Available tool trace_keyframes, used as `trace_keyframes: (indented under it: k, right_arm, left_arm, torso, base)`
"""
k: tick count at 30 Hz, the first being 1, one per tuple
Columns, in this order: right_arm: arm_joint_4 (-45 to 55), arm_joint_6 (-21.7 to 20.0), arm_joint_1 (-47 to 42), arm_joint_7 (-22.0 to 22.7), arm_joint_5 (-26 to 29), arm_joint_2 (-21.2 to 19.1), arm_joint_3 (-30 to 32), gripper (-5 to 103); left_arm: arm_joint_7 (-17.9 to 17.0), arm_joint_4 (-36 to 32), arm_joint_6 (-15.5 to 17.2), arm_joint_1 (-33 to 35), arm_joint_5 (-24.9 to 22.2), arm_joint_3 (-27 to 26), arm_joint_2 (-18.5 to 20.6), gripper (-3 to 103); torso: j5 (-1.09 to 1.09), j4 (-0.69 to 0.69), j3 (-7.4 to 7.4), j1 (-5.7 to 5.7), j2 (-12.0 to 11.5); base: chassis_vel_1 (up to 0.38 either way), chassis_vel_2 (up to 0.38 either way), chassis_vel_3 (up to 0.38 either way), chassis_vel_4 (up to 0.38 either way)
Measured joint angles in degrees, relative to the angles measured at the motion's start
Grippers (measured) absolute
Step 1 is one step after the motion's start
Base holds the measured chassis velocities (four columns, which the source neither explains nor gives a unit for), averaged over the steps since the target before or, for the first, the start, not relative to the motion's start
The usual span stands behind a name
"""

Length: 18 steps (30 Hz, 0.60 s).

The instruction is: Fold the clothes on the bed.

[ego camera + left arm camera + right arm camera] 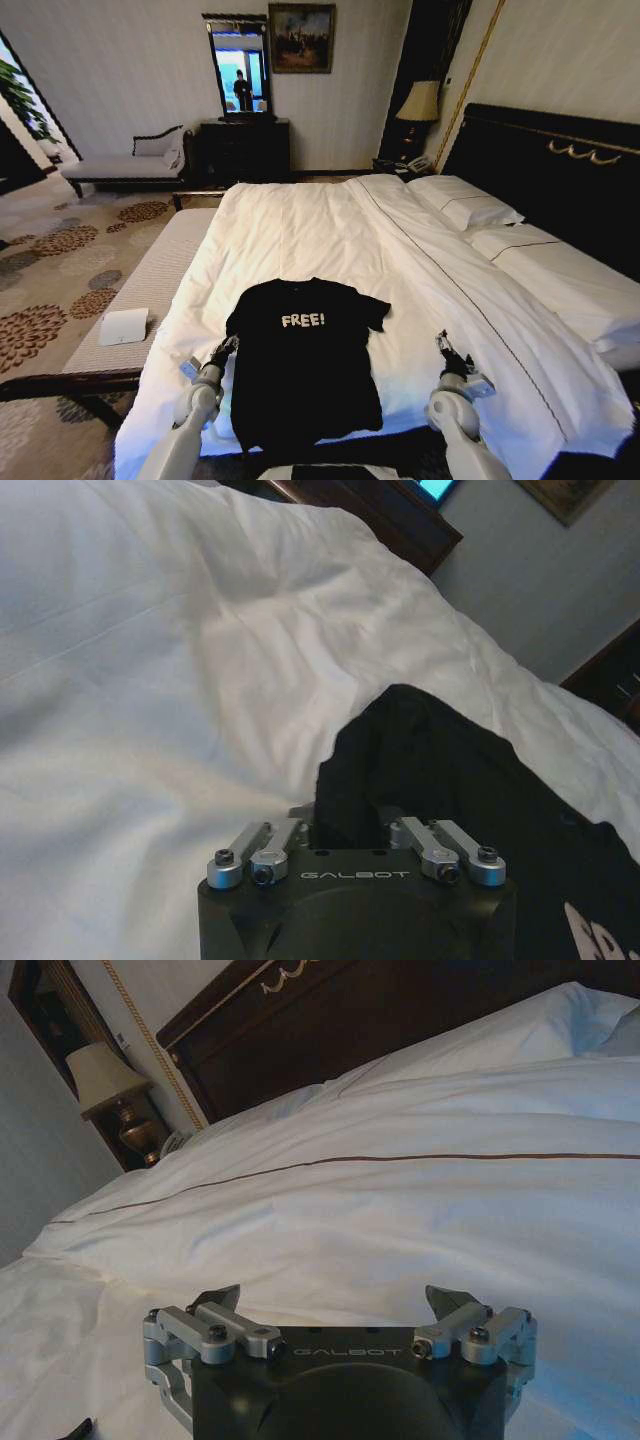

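Note:
The clothes are one black T-shirt point(300, 365) with white "FREE!" lettering, lying flat, chest up, near the foot of the bed point(300, 230). My left gripper point(222, 350) is at the shirt's left edge by the sleeve. In the left wrist view its fingers are closing at the black fabric point(440, 780), so the left gripper point(345, 825) is not yet shut on it, the tips hidden in the dark cloth. My right gripper point(447, 350) hovers over bare white duvet to the right of the shirt, apart from it. The right gripper point(335, 1300) is open with nothing between its fingers.
White pillows point(465, 205) lie against the dark headboard point(560, 160) at the right. A long striped bench point(150, 285) runs along the bed's left side with a white card point(124, 326) on it. A chaise point(125, 165), a dresser point(245, 150) and a lamp point(420, 103) stand by the far wall.

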Motion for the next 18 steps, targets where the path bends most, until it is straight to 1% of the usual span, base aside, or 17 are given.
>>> trace_keyframes:
  k: [1, 3, 7, 9, 10, 18]
  right_arm:
    - [0.0, -0.01, -0.06, 0.01, 0.0, 0.0, 0.02, 100]
    - [0.01, -0.02, -0.09, 0.02, 0.0, -0.01, 0.03, 100]
    - [0.1, -0.04, -0.23, 0.04, -0.02, -0.04, 0.15, 100]
    - [0.12, -0.04, -0.25, 0.04, -0.03, -0.05, 0.17, 100]
    - [0.15, -0.05, -0.27, 0.05, -0.05, -0.05, 0.19, 100]
    - [0.23, -0.06, -0.33, 0.07, -0.36, 0.03, 0.22, 100]
  left_arm:
    - [-0.05, -0.01, 0.01, -0.14, -0.26, -0.16, 0.0, 24]
    - [-0.15, -0.04, 0.04, -0.24, -0.5, -0.32, 0.0, 24]
    - [-0.58, -0.11, 0.26, -0.77, -1.74, -1.2, 0.3, 4]
    - [-0.63, -0.11, 0.31, -0.9, -1.9, -1.35, 0.36, 4]
    - [-0.68, -0.08, 0.38, -1.17, -2.11, -1.63, 0.5, 2]
    - [-1.25, 1.5, 1.11, -4.99, -3.55, -4.43, 1.64, 2]
  torso:
    - [0.0, 0.0, 0.0, 0.0, 0.0]
    - [0.0, 0.0, 0.0, 0.0, 0.0]
    - [0.0, 0.0, 0.0, 0.0, 0.0]
    - [0.0, 0.0, 0.0, 0.0, 0.0]
    - [0.0, 0.0, 0.0, 0.0, 0.0]
    - [0.0, 0.0, 0.0, 0.0, 0.0]
  base:
    - [0.0, 0.0, 0.0, 0.0]
    - [0.0, 0.0, 0.0, 0.0]
    - [0.0, 0.0, 0.0, 0.0]
    - [0.0, 0.0, 0.0, 0.0]
    - [0.0, 0.0, 0.0, 0.0]
    - [0.0, 0.0, 0.0, 0.0]
